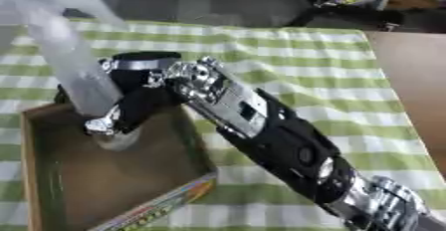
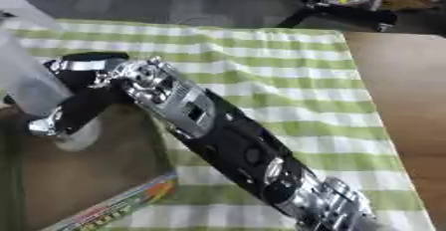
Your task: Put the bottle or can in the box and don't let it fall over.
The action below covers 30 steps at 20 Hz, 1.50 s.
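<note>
Left eye view: right hand (image 1: 131,105) curled around clear bottle (image 1: 74,70), tilted, base inside brown box (image 1: 52,185) near far edge. Green checked cloth (image 1: 305,75) under box. Arm crosses above box's far right corner.

The right hand (image 2: 78,100), reaching in from five o'clock, has its fingers curled round a clear bottle (image 2: 31,88) at nine o'clock. The bottle leans, its base over the brown floor of the box (image 2: 78,175). A green-and-white checked cloth (image 2: 287,75) covers the surface (image 2: 405,100) toward twelve o'clock.
</note>
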Tool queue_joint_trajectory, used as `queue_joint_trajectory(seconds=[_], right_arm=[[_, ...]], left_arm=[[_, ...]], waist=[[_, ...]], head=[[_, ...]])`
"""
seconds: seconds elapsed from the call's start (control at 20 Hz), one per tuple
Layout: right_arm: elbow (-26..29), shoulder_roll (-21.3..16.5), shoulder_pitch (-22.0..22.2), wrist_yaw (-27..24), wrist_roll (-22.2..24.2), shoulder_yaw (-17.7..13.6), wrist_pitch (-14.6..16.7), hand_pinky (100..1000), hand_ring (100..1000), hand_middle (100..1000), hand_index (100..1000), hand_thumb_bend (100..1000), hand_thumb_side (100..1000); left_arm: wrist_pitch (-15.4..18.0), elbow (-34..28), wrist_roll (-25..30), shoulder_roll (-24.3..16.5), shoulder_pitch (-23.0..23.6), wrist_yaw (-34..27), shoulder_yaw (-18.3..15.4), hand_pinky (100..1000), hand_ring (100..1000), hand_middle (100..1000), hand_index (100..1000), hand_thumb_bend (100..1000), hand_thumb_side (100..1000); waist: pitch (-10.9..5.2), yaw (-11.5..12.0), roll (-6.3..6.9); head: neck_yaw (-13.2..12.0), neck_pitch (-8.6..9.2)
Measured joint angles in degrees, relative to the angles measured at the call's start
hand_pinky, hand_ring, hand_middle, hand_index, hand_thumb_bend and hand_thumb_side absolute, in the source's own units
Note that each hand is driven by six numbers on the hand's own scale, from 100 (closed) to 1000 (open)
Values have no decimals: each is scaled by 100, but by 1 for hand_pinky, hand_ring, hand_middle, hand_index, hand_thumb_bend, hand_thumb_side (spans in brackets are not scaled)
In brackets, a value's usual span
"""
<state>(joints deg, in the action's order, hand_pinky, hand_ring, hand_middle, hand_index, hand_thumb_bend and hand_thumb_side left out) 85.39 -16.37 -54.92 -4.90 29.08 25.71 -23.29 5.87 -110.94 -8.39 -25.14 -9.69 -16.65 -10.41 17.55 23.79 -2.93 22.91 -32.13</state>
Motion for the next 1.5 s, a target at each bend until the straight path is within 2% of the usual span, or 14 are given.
queue_joint_trajectory(seconds=[0.4, 0.45, 0.5, 0.55, 0.6, 0.65, 0.7, 0.75, 0.95, 1.25, 1.35, 1.5], right_arm=[[-173, 131, -58, 43, -136, 51, -39, 962, 1000, 1000, 252, 100, 129], [-187, 146, -58, 43, -152, 51, -43, 955, 1000, 1000, 387, 100, 100], [-194, 154, -55, 42, -172, 54, -40, 945, 1000, 1000, 674, 100, 100], [-202, 156, -52, 41, -182, 62, -31, 946, 1000, 1000, 792, 100, 100], [-203, 156, -47, 34, -166, 74, -4, 956, 1000, 1000, 947, 100, 333], [-202, 156, -37, 30, -116, 82, 55, 965, 1000, 1000, 997, 100, 431], [-201, 156, -12, 30, -41, 82, 139, 974, 1000, 1000, 1000, 100, 495], [-201, 155, 10, 40, 37, 82, 230, 978, 1000, 1000, 1000, 100, 518], [-251, 155, 56, 168, 283, 73, 518, 978, 1000, 1000, 1000, 100, 503], [-264, 133, 109, 222, 431, 8, 668, 981, 1000, 1000, 1000, 100, 494], [-196, 78, 157, 211, 454, -2, 690, 988, 1000, 1000, 1000, 100, 573], [-19, -18, 230, 148, 540, -21, 782, 1000, 1000, 1000, 1000, 100, 635]], left_arm=[[-14, -1, 30, 0, -37, -1, 1, 927, 826, 917, 826, 100, 761], [-14, -1, 33, 0, -37, -1, 1, 927, 826, 917, 826, 100, 762], [-13, -1, 37, 0, -37, -1, 1, 927, 826, 917, 826, 100, 762], [-15, -1, 41, 0, -38, -1, 1, 927, 826, 917, 826, 100, 762], [-16, -1, 43, 0, -38, -1, 1, 927, 826, 918, 826, 100, 762], [-17, -1, 44, 0, -38, -1, 1, 928, 826, 918, 826, 100, 763], [-17, -1, 44, 0, -37, -1, 1, 928, 826, 918, 826, 100, 763], [-17, -1, 44, 0, -36, -1, 1, 928, 826, 918, 826, 100, 763], [-17, -1, 45, 1, -36, -1, 1, 928, 826, 918, 826, 100, 763], [-19, -1, 46, 1, -17, -1, 0, 928, 827, 919, 827, 100, 765], [-19, -1, 46, 1, 10, 0, -1, 928, 827, 920, 827, 100, 765], [-19, -1, 46, 1, 20, 1, -3, 929, 827, 920, 828, 100, 766]], waist=[[21, 22, -8], [24, 23, -11], [28, 24, -16], [30, 24, -22], [30, 24, -26], [30, 24, -29], [30, 22, -30], [30, 17, -30], [35, -15, -29], [46, -58, -3], [46, -85, 0], [46, -121, 5]], head=[[27, 7], [29, 7], [31, 7], [31, 7], [30, 7], [28, 8], [21, 9], [15, 14], [0, 48], [-22, 48], [-43, 48], [-69, 48]])
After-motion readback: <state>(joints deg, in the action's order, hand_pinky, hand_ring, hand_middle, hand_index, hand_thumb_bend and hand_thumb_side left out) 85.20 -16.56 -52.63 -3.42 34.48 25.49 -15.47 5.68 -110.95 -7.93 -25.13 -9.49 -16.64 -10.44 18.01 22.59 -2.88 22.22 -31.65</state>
